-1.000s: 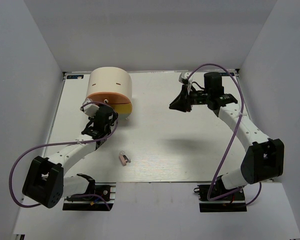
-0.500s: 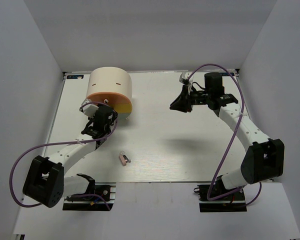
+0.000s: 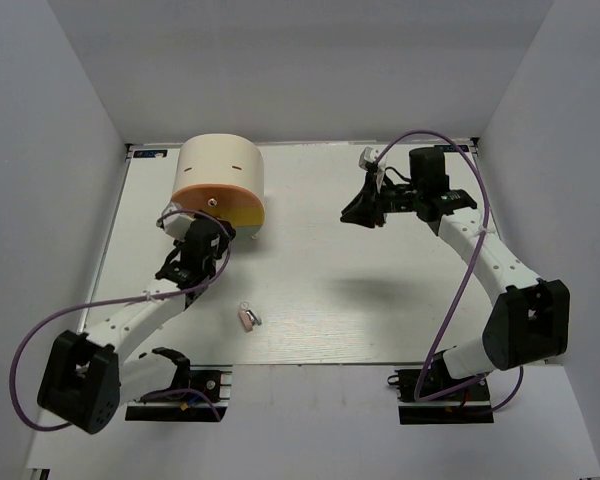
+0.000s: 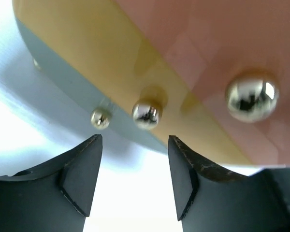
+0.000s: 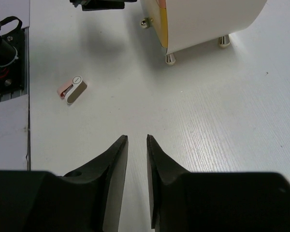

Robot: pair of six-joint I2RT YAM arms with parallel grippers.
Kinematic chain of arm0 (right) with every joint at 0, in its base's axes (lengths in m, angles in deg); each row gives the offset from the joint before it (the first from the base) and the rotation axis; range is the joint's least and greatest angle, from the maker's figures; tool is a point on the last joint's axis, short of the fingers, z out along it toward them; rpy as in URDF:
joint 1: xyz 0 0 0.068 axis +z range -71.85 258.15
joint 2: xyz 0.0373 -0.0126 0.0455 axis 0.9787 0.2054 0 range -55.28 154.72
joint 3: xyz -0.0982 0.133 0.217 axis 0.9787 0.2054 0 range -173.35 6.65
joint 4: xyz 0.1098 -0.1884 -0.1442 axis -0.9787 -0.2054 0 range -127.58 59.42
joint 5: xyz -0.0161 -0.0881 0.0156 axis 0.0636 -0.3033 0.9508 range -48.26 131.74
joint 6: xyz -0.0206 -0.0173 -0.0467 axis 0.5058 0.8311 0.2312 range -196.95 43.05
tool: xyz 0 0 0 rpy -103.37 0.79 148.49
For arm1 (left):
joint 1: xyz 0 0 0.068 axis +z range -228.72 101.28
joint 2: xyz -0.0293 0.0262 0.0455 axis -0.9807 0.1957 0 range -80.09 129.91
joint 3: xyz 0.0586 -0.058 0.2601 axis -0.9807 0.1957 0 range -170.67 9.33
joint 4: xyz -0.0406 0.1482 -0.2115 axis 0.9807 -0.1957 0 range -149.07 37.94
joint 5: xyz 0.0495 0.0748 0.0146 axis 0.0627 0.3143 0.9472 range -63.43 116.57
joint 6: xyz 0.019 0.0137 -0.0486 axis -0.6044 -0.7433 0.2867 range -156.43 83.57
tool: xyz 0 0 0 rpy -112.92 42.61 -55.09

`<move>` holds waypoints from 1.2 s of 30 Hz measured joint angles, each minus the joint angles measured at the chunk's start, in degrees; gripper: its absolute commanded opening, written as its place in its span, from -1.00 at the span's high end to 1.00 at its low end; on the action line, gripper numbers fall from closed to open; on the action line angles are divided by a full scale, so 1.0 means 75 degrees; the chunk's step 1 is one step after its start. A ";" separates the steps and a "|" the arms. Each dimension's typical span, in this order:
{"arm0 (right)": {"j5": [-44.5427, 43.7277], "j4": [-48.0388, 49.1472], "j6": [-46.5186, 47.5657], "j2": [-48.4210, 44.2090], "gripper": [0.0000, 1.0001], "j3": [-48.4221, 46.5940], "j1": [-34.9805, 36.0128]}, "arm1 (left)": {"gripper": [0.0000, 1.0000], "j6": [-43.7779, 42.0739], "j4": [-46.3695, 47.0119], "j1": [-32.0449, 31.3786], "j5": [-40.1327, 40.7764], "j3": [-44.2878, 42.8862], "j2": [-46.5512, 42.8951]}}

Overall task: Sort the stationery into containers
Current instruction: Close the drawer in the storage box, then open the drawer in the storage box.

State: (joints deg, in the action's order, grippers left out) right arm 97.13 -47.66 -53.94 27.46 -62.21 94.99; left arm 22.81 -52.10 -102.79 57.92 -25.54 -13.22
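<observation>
Over on the far left of the white table [image 3: 380, 300] stands the big cream cylindrical cabinet [image 3: 220, 168], its stacked drawer fronts turned towards the arms: orange on top [image 3: 205, 196], yellow under it [image 3: 248, 215], and a pale green one at the bottom [image 4: 63, 77]. Each front carries a small shiny round knob. The left gripper [image 3: 208, 225] sits right up against those fronts with its two black fingers [image 4: 79, 169] spread apart and nothing between them. From its wrist camera the yellow drawer's knob [image 4: 146, 114] hangs just above the gap, apart from both tips, and the green drawer's smaller knob [image 4: 100, 118] is just left of it. On the near part of the table, well clear of the cabinet, lies the small pinkish clip-like piece [image 3: 248, 317], flat on the boards and touched by nothing. The right gripper [image 3: 350, 212] is held up over the far right of the table, well apart from clip and cabinet alike. Its fingers [image 5: 113, 179] are drawn close with only a narrow slit between them, gripping nothing.
</observation>
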 measured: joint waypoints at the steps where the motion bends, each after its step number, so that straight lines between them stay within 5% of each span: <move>1: 0.0003 -0.0006 0.0017 -0.0023 0.39 0.0038 0.0000 | -0.39 -0.0029 -0.0038 -0.0015 -0.0117 0.0125 -0.0219; 5: -0.0017 -0.0064 0.0079 -0.0041 0.16 0.0119 0.0000 | -0.46 -0.0259 -0.0294 -0.0038 -0.0644 0.0723 -0.1314; 9: -0.0061 -0.0102 0.0099 -0.0041 0.16 0.0169 -0.0003 | -0.53 -0.0376 -0.0388 0.0003 -0.1154 0.1244 -0.2124; 12: -0.0058 -0.0102 0.0090 -0.0041 0.34 0.0172 -0.0003 | -0.51 -0.0291 -0.0201 0.0050 -0.1568 0.1679 -0.2387; 23: -0.0055 -0.0023 0.0044 -0.0423 0.44 0.0903 -0.0149 | -0.44 0.0603 0.0781 0.0761 -0.2815 0.2492 -0.1923; 36: 0.0023 0.0204 0.0009 -0.0568 0.44 0.1096 -0.0376 | -0.13 0.1883 0.3110 0.1801 -0.3453 0.3293 -0.0533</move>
State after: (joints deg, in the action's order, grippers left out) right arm 97.31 -46.13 -53.88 23.20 -54.00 92.17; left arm 36.93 -28.78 -89.28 32.02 -0.85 -17.22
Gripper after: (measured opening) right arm 0.282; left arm 0.587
